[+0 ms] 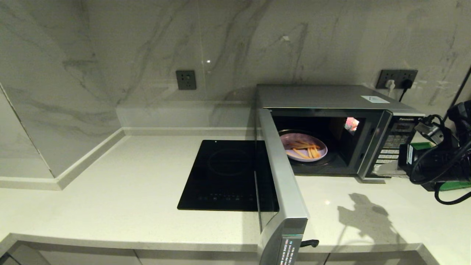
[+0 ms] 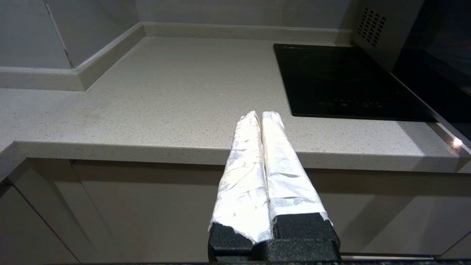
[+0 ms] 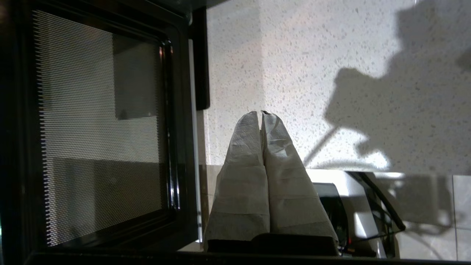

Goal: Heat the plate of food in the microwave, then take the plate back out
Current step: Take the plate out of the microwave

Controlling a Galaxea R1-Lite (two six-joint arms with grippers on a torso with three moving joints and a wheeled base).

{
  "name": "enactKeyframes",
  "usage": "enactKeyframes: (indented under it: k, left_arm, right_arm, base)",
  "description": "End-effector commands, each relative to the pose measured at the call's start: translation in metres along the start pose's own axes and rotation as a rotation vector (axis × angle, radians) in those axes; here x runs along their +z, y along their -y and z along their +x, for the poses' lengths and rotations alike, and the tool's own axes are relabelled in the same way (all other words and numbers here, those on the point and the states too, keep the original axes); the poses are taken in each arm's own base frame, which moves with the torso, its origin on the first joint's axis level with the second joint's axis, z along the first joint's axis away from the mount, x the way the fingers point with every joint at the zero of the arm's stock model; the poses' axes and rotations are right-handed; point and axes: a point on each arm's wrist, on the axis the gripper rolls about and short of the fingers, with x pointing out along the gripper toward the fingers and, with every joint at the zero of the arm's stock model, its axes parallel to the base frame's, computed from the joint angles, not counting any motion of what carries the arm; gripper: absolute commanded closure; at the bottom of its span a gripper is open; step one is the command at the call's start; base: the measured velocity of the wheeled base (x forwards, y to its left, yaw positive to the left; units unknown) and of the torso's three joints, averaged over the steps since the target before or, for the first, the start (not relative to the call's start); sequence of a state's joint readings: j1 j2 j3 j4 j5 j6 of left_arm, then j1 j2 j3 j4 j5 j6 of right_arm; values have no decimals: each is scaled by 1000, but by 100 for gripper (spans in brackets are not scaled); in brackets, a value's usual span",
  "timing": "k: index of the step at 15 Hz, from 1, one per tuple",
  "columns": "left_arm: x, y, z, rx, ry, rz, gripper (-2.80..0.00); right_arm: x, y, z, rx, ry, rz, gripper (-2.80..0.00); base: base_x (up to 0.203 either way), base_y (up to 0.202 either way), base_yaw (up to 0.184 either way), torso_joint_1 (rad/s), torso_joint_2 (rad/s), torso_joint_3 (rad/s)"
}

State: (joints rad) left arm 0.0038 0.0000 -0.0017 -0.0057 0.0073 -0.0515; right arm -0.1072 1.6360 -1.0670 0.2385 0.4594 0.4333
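The silver microwave (image 1: pixel 331 97) stands at the back right of the counter with its door (image 1: pixel 283 191) swung wide open toward me. Inside, on the turntable, sits the pale lilac plate of food (image 1: pixel 294 140), with orange-yellow sticks (image 1: pixel 307 149) on it. My right gripper (image 3: pixel 261 113) is shut and empty, over the counter beside the inner mesh face of the door (image 3: pixel 99 129). My left gripper (image 2: pixel 260 115) is shut and empty, low in front of the counter's front edge, left of the cooktop. Only the right gripper's fingers show in the head view.
A flat black induction cooktop (image 1: pixel 228 173) lies left of the microwave, partly behind the open door. The keypad panel (image 1: pixel 390 147) is at the oven's right, with my right arm and its cables (image 1: pixel 438 158) beside it. Marble walls enclose the counter (image 1: pixel 128 184) at back and left.
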Motion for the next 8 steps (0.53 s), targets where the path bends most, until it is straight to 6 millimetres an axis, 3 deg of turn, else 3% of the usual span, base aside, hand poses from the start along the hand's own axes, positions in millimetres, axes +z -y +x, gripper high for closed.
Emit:
enactKeyframes:
  k: [1,3,4,8]
  left_arm:
    - [0,0,0,1,0,-1,0]
    - [0,0,0,1,2,-1,0]
    - [0,0,0,0,0,-1,0]
    - [0,0,0,1,1,-1,0]
  right_arm:
    - [3,6,13,-25,-21,25,0]
    - [9,3,33,-45,29,43,0]
    - [13,1,44,-39,63,52,-280]
    - [17,-24,90,-12,120,86,-280]
  base:
    - [0,0,0,0,0,0]
    - [0,0,0,0,0,0]
    - [0,0,0,0,0,0]
    - [0,0,0,0,0,0]
